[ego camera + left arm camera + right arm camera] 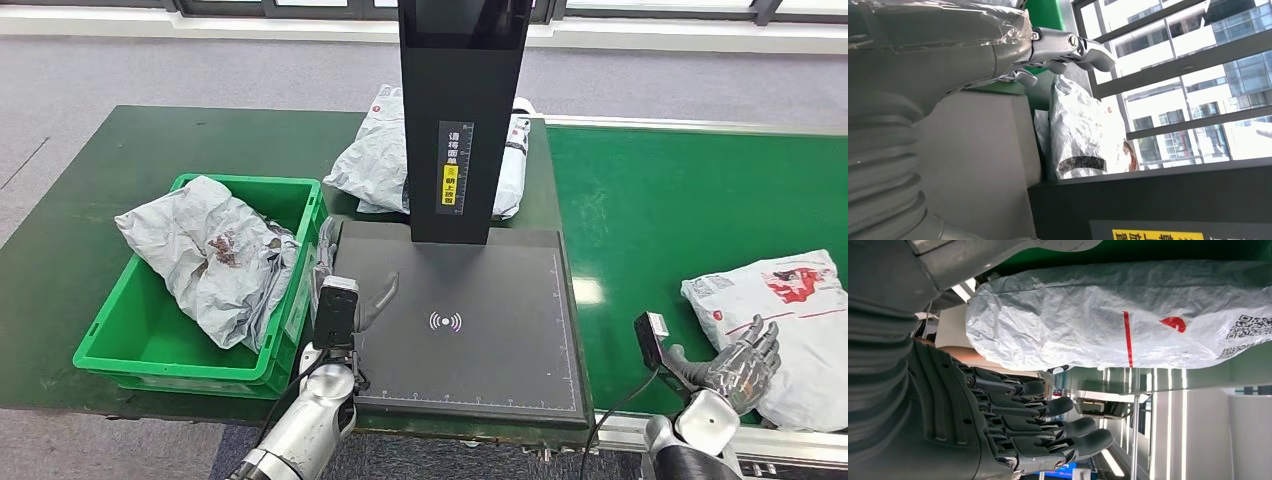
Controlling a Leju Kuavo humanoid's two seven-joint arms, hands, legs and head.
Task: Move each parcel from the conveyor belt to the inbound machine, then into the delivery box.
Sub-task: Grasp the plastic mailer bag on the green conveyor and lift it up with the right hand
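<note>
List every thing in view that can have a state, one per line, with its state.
Right hand: open, fingers spread beside the parcel on the conveyor, nothing gripped.
Left hand: open, empty, at the scanner plate's left edge.
Parcel on the conveyor belt: lying flat, not lifted.
Scanner plate: bare, no parcel on it.
Green delivery box: holds crumpled grey parcels.
Parcel behind the scanner post: lying on the table.

A parcel-sorting station is indicated: a green conveyor belt (700,200), a black inbound machine (462,300), grey parcels (790,320) and a green delivery box (130,345) are seen.
</note>
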